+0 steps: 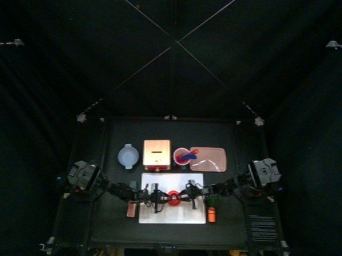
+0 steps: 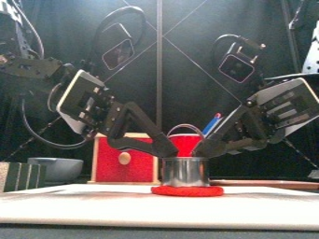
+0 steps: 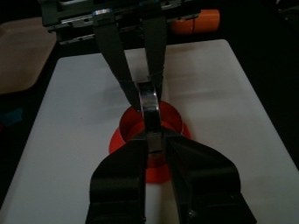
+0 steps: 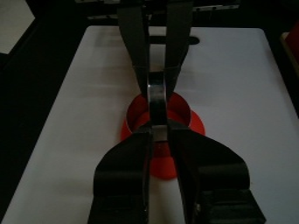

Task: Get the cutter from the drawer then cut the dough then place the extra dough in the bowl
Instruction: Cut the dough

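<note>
Cutter (image 2: 187,171) is out of drawer (image 2: 125,159) and clamped by left gripper (image 2: 167,149) and right gripper (image 2: 208,147), seated on dough (image 2: 187,190) directly beneath them. Cut judged underway. Extra dough not yet moved to bowl (image 2: 56,168), beyond left gripper.

2 black jointed arms (image 2: 125,126), white cross-plates (image 2: 81,93), slim dark left tool (image 3: 149,131) and right tool (image 4: 156,131).

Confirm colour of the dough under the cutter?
Red; front view shows the dough best, under the cutter.
</note>
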Controlling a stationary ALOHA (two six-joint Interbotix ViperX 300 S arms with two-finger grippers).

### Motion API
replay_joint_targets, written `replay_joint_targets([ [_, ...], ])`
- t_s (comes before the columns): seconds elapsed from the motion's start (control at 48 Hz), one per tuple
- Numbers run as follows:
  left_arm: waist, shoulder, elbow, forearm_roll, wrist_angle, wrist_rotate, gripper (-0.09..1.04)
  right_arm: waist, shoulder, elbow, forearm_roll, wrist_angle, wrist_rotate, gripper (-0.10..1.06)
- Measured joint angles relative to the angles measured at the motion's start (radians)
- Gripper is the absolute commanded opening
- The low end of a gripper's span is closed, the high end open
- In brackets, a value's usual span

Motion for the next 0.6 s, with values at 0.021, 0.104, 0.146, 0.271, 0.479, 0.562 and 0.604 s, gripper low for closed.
replay_joint_targets([
  [0.021,0.002,0.000,-0.002,0.002,0.002,0.002,0.54,0.000,0.000,0.000,0.000,0.002,0.000,0.47],
  [0.104,0.005,0.000,0.000,0.000,0.012,0.000,0.54,0.000,0.000,-0.002,0.002,0.015,0.000,0.47],
  [0.146,0.006,0.000,-0.002,0.000,0.017,-0.002,0.54,0.000,0.002,-0.003,0.002,0.021,0.002,0.47],
  [0.271,0.009,0.003,-0.002,0.000,0.025,-0.003,0.54,-0.002,0.012,-0.006,0.003,0.031,0.006,0.47],
  [0.479,0.008,0.041,0.000,-0.002,0.025,-0.020,0.54,-0.002,0.044,-0.011,0.031,0.031,0.008,0.47],
  [0.562,0.008,0.060,-0.003,-0.002,0.025,-0.037,0.54,-0.002,0.052,-0.009,0.049,0.031,0.008,0.47],
  [0.604,0.009,0.064,-0.005,0.000,0.029,-0.041,0.54,-0.002,0.054,-0.009,0.058,0.029,0.008,0.47],
])
